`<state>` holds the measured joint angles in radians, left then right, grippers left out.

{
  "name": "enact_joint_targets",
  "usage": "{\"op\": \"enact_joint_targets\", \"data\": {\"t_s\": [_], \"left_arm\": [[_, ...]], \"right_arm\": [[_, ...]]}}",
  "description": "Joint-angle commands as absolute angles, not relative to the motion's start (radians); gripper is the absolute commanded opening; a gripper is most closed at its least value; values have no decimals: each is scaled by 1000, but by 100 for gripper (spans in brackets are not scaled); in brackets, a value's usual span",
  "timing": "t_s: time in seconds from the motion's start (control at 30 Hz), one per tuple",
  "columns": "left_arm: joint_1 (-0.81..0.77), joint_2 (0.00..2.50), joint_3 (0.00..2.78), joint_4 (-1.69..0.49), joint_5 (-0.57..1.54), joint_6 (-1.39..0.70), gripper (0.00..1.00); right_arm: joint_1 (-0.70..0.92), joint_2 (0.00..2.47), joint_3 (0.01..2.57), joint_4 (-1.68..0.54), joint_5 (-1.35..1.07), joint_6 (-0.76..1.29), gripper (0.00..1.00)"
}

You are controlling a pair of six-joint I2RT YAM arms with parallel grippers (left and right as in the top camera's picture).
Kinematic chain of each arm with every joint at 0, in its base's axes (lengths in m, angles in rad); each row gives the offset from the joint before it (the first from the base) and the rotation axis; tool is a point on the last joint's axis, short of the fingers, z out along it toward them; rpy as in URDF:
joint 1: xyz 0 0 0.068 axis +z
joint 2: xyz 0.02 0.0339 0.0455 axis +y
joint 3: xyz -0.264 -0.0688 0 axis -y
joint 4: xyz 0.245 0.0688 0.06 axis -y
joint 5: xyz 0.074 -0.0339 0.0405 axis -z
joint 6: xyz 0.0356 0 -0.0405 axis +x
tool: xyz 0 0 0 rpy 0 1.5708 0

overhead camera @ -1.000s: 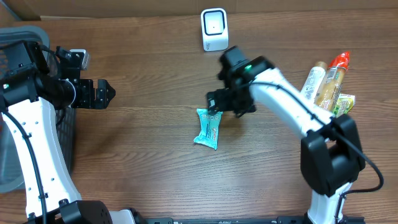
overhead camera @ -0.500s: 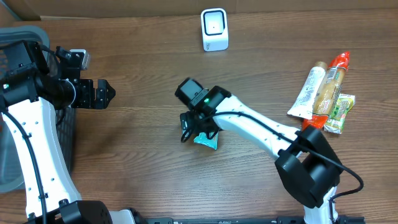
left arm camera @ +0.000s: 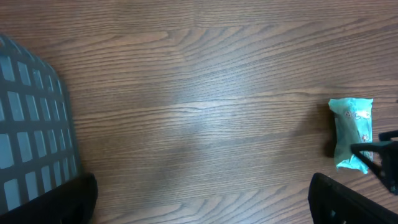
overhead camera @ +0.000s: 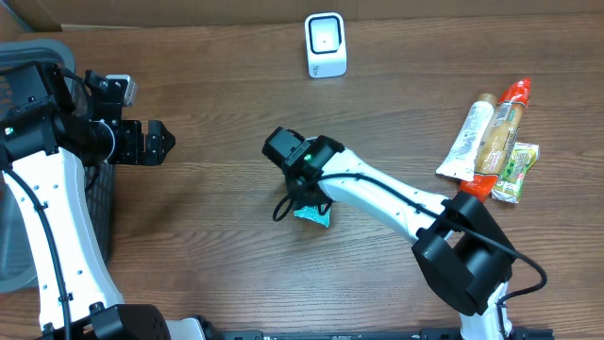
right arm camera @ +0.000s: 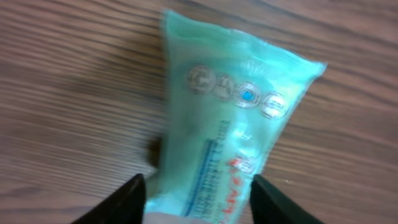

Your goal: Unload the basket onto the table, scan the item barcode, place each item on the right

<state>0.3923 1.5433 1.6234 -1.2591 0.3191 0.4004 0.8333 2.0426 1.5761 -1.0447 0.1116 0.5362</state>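
Observation:
The item, a teal snack packet, lies flat on the wooden table, and it also shows at the right edge of the left wrist view. My right gripper is down over it, partly closed, with a dark fingertip at each long edge of the packet. I cannot tell whether the fingertips press it. The white barcode scanner stands at the back of the table. My left gripper hovers wide open and empty at the far left, well away from the packet.
A grey mesh basket stands at the left edge beside the left arm. Several other packaged items lie in a cluster at the right side of the table.
My right arm swung from behind the packet to over it and came down. Its jaws have narrowed from wide open to the packet's edges. The left arm has not moved.

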Motion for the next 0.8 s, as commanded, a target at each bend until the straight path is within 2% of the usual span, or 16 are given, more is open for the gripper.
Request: {"op": "enact_joint_targets", "data": {"t_s": [0.0, 0.07, 0.2, 0.47, 0.63, 0.77], "left_arm": [[386, 1549, 1623, -1255, 330, 423, 99], [386, 1549, 1623, -1256, 330, 422, 99], [386, 1549, 1623, -1256, 330, 422, 100], [386, 1550, 1623, -1256, 330, 423, 100], [386, 1549, 1623, -1256, 330, 422, 99], [386, 1549, 1623, -1256, 330, 423, 100]], "right_arm": [[867, 2056, 1585, -1079, 161, 445, 59], [907, 2056, 1585, -1095, 253, 436, 68], [968, 2072, 1584, -1065, 338, 364, 73], [985, 2178, 1584, -1115, 391, 234, 75], [974, 2222, 1583, -1138, 411, 226, 74], [973, 2234, 1583, -1132, 437, 208, 57]]}}
